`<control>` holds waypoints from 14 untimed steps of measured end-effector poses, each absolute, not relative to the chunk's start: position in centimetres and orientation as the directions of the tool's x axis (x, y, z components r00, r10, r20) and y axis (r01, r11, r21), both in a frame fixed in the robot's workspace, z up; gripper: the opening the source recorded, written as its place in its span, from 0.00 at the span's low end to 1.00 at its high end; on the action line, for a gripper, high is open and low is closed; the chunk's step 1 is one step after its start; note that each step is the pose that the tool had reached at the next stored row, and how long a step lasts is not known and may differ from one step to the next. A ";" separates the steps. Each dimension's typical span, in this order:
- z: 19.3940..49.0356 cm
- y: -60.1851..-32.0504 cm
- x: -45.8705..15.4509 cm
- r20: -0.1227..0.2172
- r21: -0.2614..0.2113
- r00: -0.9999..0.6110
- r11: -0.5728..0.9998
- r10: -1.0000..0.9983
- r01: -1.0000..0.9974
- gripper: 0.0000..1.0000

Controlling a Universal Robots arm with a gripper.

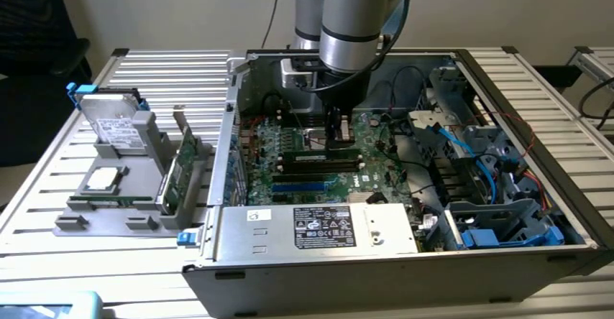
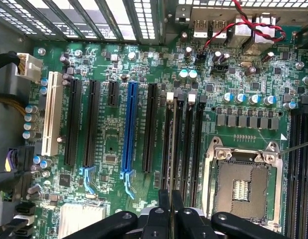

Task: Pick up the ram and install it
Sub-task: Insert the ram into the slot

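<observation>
The grey-and-silver robot arm's black two-finger gripper hangs inside the open grey metal computer case, over the middle of the green motherboard. In the wrist view its fingers are pressed almost together, with only a thin sliver between them. By all appearances they pinch the ram, the long narrow green circuit-board stick. In the exterior view it lies level under the gripper, at or just above the first of the long black memory slots. The other slots sit at the gripper's 6 o'clock. Whether the ram's lower edge already touches the slot cannot be told.

The step in hand looks like seating. To do it well:

- The stick should run parallel to the slots, centred over a single channel rather than straddling two.
- The pale latch tabs at the slot ends should be swung out of the way.
- The push should go straight down and evenly, since a tilt would jam one end.
- The square silver processor socket lies just beside the slots and is best left untouched.
</observation>
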State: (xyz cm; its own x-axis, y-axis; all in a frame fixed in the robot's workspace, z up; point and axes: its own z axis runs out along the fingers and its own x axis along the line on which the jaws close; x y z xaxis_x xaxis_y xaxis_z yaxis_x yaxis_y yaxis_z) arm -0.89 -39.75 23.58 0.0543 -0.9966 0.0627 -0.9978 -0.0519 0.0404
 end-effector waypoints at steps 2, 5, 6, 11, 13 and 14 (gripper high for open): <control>23.5 -39.8 -0.9 0.063 0.040 0.053 -0.051 -0.997 -0.998 0.13; 23.5 -39.8 -0.9 0.064 0.040 0.051 -0.049 -0.997 -0.998 0.13; 23.5 -39.8 -0.9 0.064 0.040 0.051 -0.048 -0.997 -0.998 0.13; 23.4 -39.8 -0.9 0.064 0.040 0.046 -0.043 -0.997 -0.998 0.13; 23.4 -39.8 -0.9 0.065 0.041 0.044 -0.042 -0.997 -0.998 0.13; 23.3 -39.8 -0.9 0.065 0.041 0.043 -0.041 -0.997 -0.998 0.13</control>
State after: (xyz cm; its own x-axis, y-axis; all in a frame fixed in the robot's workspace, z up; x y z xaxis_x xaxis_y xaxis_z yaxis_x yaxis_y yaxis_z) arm -0.88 -39.81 23.33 0.0432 -0.9970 0.0648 -0.9984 -0.0406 0.0405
